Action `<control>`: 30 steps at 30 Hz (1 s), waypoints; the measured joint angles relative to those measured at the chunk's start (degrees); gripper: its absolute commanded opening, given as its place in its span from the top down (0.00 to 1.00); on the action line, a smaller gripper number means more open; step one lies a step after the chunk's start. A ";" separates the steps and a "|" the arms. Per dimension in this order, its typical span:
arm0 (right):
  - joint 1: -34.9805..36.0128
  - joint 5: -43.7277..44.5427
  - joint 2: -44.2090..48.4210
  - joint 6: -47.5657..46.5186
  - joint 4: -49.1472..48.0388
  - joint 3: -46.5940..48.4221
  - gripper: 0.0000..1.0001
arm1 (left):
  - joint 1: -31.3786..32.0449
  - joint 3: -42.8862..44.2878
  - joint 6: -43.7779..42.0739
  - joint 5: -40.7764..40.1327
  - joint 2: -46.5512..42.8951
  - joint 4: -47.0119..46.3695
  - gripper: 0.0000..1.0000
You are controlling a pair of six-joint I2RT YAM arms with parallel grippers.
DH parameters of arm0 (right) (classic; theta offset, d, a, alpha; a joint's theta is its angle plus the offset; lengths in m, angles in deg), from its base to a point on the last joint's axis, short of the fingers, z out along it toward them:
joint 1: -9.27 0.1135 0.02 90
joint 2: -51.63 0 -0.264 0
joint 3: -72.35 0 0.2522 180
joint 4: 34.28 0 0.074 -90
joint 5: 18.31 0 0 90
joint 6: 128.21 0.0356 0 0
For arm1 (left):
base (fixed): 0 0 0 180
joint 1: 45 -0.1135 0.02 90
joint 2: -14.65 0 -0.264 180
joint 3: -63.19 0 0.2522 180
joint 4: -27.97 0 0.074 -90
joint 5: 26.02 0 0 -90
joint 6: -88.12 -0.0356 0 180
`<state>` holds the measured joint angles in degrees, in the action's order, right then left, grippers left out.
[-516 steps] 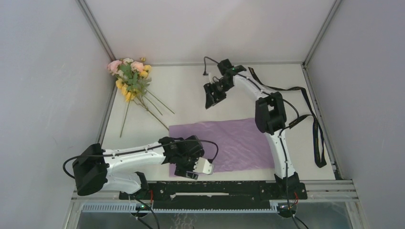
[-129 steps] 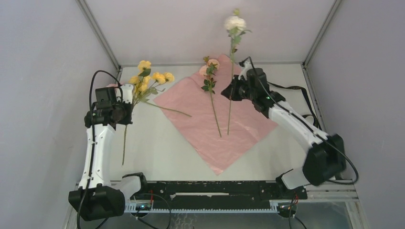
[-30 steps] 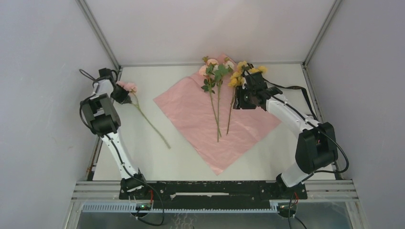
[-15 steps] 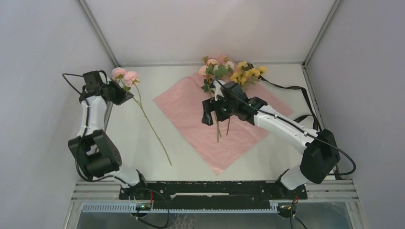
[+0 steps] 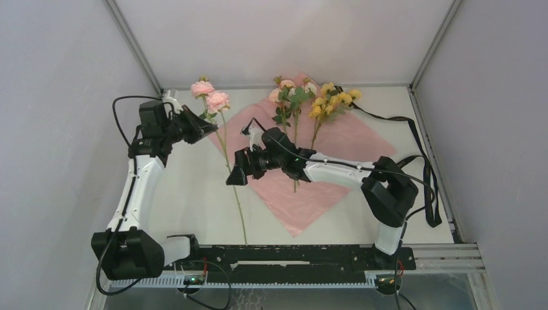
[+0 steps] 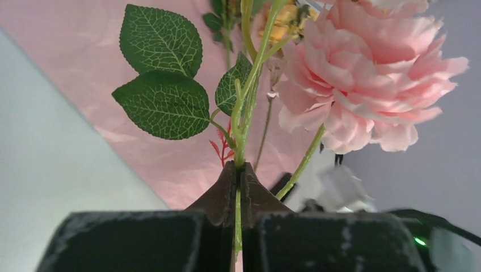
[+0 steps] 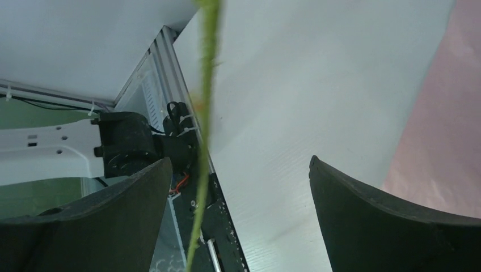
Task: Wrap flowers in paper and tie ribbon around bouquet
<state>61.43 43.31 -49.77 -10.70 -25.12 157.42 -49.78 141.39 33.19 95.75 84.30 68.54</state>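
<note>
White tabletop, pale grey enclosure walls, aluminium corner struts, black rail at near edge.

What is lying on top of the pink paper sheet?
Pink and yellow flowers lie on the paper, blossoms at its far corner. The right arm covers part of their stems.

The white table carries the paper, pinkish side up, and the ribbon along its right edge.

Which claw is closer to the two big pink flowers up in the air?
Left. The left claw pinches the stem just under the pink flowers. The right claw stands open around that stem, farther down.
</note>
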 measured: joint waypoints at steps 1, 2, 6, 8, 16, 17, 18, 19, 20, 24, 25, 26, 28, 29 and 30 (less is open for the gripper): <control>0.02 -0.31 -1.25 0.98 -0.74 0.00 0.05 | 1.20 -0.46 0.52 -0.07 -0.76 -0.63 1.00; 0.07 -0.50 -2.32 1.95 -1.27 0.00 0.10 | 2.19 -0.92 0.83 -0.07 -1.27 -1.33 1.00; 0.11 -0.52 -3.82 4.15 -2.08 0.00 0.68 | 7.10 -3.45 2.58 -0.13 -2.78 -4.04 1.00; 0.00 -0.26 -3.82 4.09 -1.81 0.15 1.00 | 8.52 -3.89 3.17 -0.04 -2.64 -4.59 1.00; -4.00 6.40 -0.72 3.13 6.84 0.26 1.00 | 9.22 -3.32 -0.44 -6.12 -1.90 -3.48 0.16; -6.01 7.56 0.13 2.86 8.72 0.26 1.00 | 9.11 -2.95 -1.49 -7.69 -1.49 -3.04 0.14; -7.91 8.79 0.83 2.47 9.97 0.24 1.00 | 9.01 -2.67 -2.29 -8.66 -1.03 -2.80 0.12; -10.40 10.29 1.53 1.90 11.15 0.24 1.00 | 8.74 -2.32 -3.13 -9.92 -0.31 -2.51 0.11; -13.09 11.67 2.03 1.09 12.09 0.31 1.00 | 8.46 -2.10 -3.87 -10.95 0.50 -2.32 0.10; -22.25 15.54 -0.87 -3.80 19.56 6.38 0.83 | 6.51 -1.29 -6.21 -13.94 5.55 -0.92 0.09; -24.28 16.50 -3.34 -5.51 22.16 10.45 0.71 | 5.99 -0.81 -6.67 -14.60 7.48 -0.22 0.10; -25.73 17.40 -6.01 -7.13 24.33 14.71 0.59 | 5.68 -0.50 -6.95 -15.02 9.11 0.24 0.10; -27.41 19.21 -12.13 -10.40 29.31 24.02 0.45 | 5.18 -0.48 -7.19 -15.34 12.02 0.90 0.10; -27.69 20.06 -14.84 -11.61 32.13 28.15 0.42 | 5.05 -0.61 -7.17 -15.34 13.18 1.01 0.10; -27.74 21.20 -18.10 -13.09 35.39 33.14 0.41 | 5.01 -0.83 -7.13 -15.32 14.14 1.14 0.09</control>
<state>33.70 64.51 -67.87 -23.79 10.26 190.55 -44.77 140.56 26.06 80.43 98.44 69.67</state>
